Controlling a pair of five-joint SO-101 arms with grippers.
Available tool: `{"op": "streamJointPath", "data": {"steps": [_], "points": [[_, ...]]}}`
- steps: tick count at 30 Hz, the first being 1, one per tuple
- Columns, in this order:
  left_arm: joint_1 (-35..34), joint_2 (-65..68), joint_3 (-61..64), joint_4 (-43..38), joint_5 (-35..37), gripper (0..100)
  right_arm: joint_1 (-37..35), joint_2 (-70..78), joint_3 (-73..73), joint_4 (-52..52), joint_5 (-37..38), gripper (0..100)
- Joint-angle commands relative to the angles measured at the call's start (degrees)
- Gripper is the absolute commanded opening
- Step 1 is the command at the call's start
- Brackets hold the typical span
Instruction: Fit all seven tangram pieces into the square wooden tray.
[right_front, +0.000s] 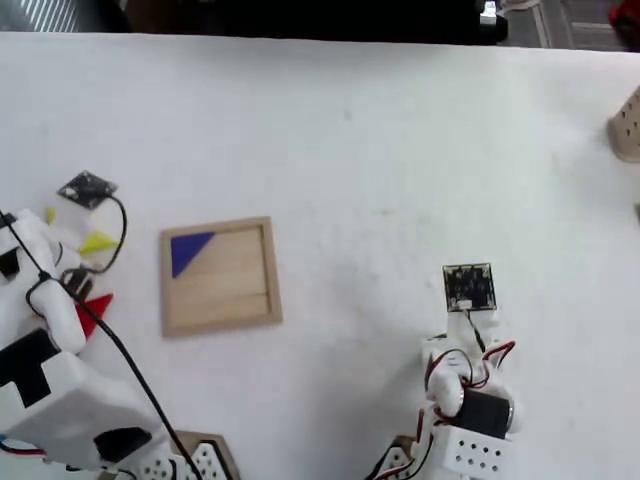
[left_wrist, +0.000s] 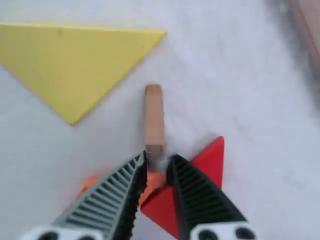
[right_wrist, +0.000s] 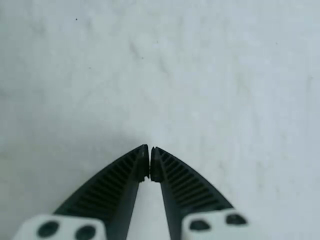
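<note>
Your left claw (left_wrist: 156, 161) grips a tan piece (left_wrist: 154, 112) on edge, left of the tray (right_front: 220, 312), likely to carry it beside the blue triangle (right_front: 187, 250). Your right claw (right_wrist: 150, 164) rests clenched, empty.

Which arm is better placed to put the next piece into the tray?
Left. The left gripper grips an edge-on piece, with the yellow triangle and red piece beside it, near the tray. The right gripper is shut over the table.
</note>
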Motion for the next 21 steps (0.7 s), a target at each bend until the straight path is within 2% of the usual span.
{"op": "streamJointPath", "data": {"steps": [1, 9, 13, 21], "points": [[2.2, -0.4, -8.2, 4.5, 6.9, 10, -0.2, -0.7, 0.4, 0.3, 0.5, 1.7], [6.5, -0.4, -15.1, 8.9, 18.7, 10, -0.2, -0.7, 0.4, 0.3, 0.5, 1.7], [9.6, -0.3, -15.1, 10.5, 19.4, 10, -0.1, -0.7, 0.4, 0.3, 0.5, 1.7], [8.7, -0.4, -14.9, 11.3, 16.9, 13, -0.3, -0.7, 0.4, 0.3, 0.5, 1.7]]}}
